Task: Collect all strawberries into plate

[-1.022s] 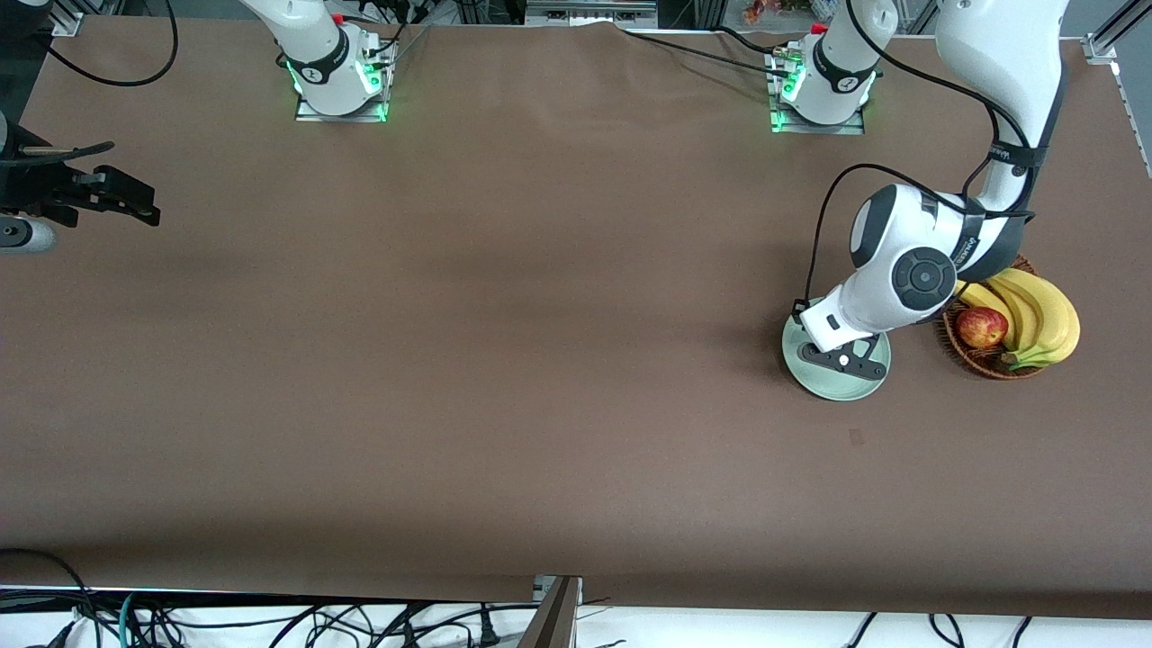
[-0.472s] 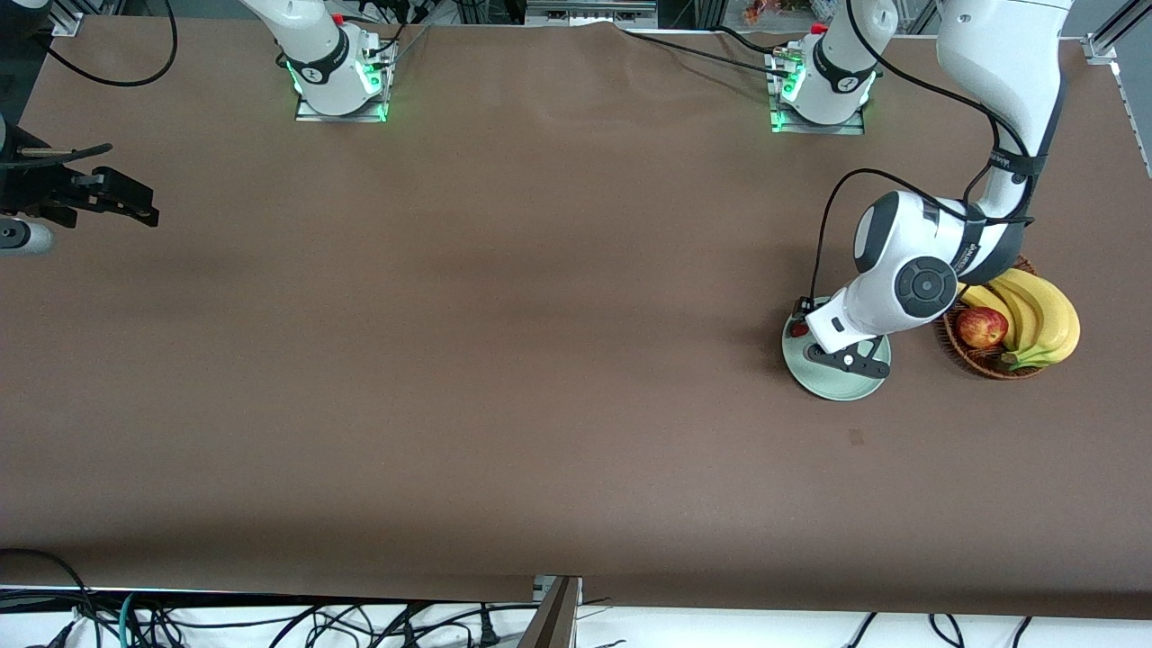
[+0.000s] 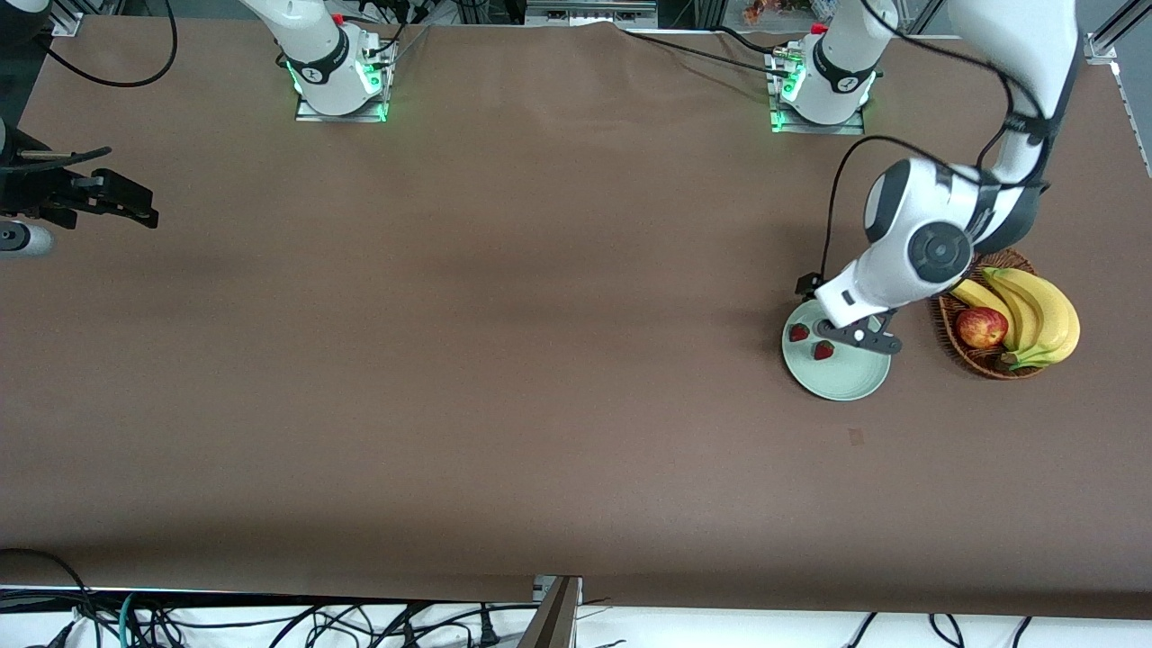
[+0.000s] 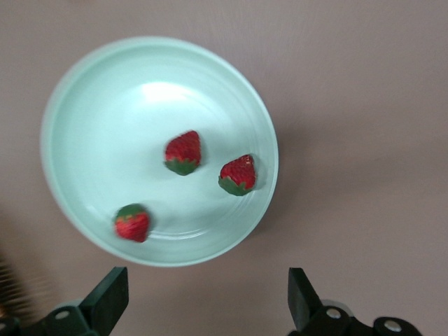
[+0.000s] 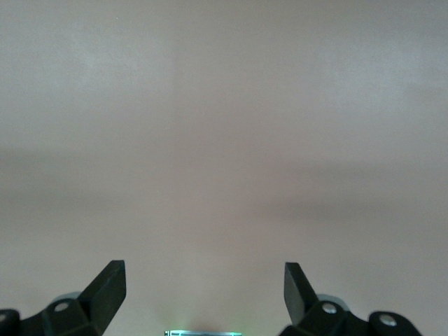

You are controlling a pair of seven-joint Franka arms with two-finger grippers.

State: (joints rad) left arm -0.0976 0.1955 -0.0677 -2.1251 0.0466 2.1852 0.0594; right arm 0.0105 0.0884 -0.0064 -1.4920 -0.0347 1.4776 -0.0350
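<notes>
The pale mint-green plate (image 3: 846,380) sits near the left arm's end of the table. Two strawberries (image 3: 798,332) (image 3: 823,350) show in it in the front view. The left wrist view shows the plate (image 4: 119,119) holding three strawberries (image 4: 184,152) (image 4: 239,174) (image 4: 132,222). My left gripper (image 3: 859,337) hangs open and empty over the plate's rim beside the basket; its jaws (image 4: 206,297) stand wide apart. My right gripper (image 3: 121,200) waits at the right arm's end of the table, open and empty (image 5: 203,290) over bare table.
A brown wicker basket (image 3: 976,362) stands beside the plate, toward the left arm's end, holding bananas (image 3: 1039,315) and a red-yellow apple (image 3: 982,327). Brown cloth covers the table. Cables lie along the edge nearest the camera.
My left gripper has lifted off the plate and drawn back toward the basket side, uncovering strawberries on the plate. The right arm has not moved.
</notes>
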